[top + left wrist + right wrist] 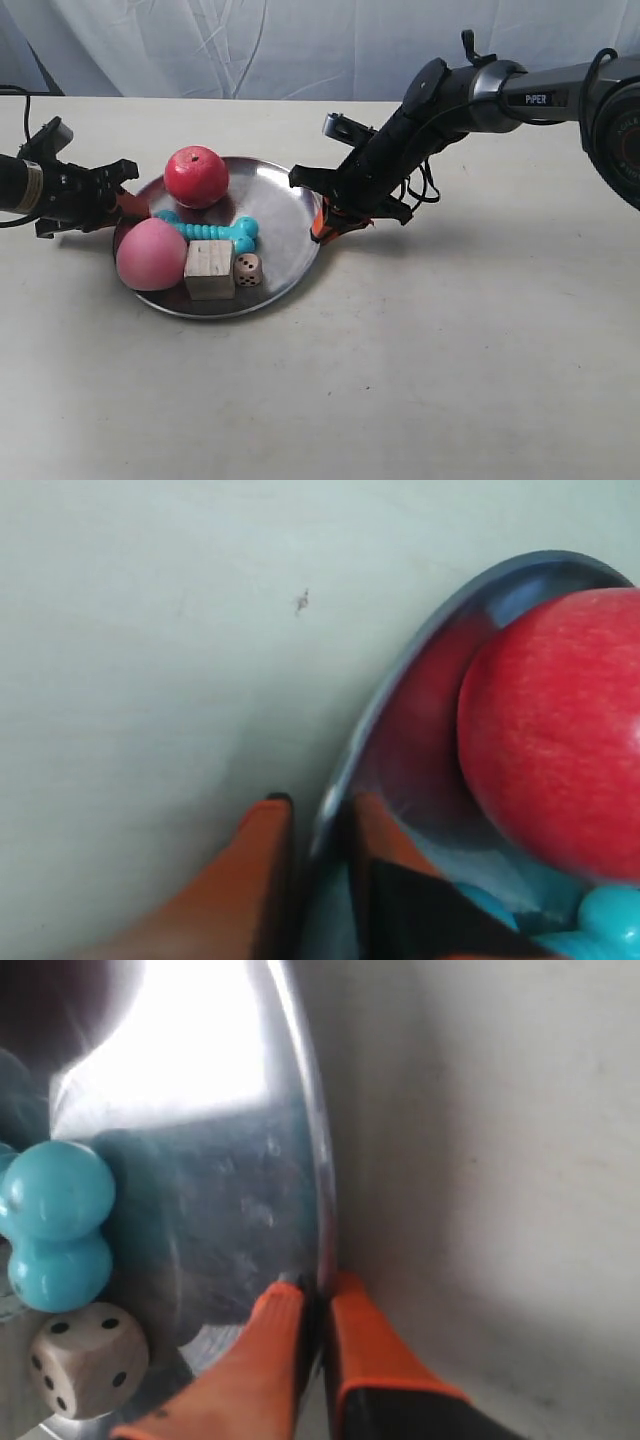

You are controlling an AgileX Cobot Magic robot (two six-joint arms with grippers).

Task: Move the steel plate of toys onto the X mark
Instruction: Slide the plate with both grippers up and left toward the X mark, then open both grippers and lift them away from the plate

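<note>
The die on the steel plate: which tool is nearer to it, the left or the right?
Right. The right tool clamps the steel plate at its rim near the die; the left tool is open around the opposite rim, by the red apple.

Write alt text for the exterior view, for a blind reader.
The right gripper pinches the rim of a steel plate on a pale table; the left gripper is open around the opposite rim. The plate holds a red apple, pink ball, turquoise bone, wooden cube and die.

Beside the steel plate (285, 215), the right arm (440, 105) was black with a grey collar (500, 90) lettered "PiPER", black cables (425, 185) looping under it. The left arm (50, 185) was black, pale-banded. Both had orange fingers (265, 1360).
</note>
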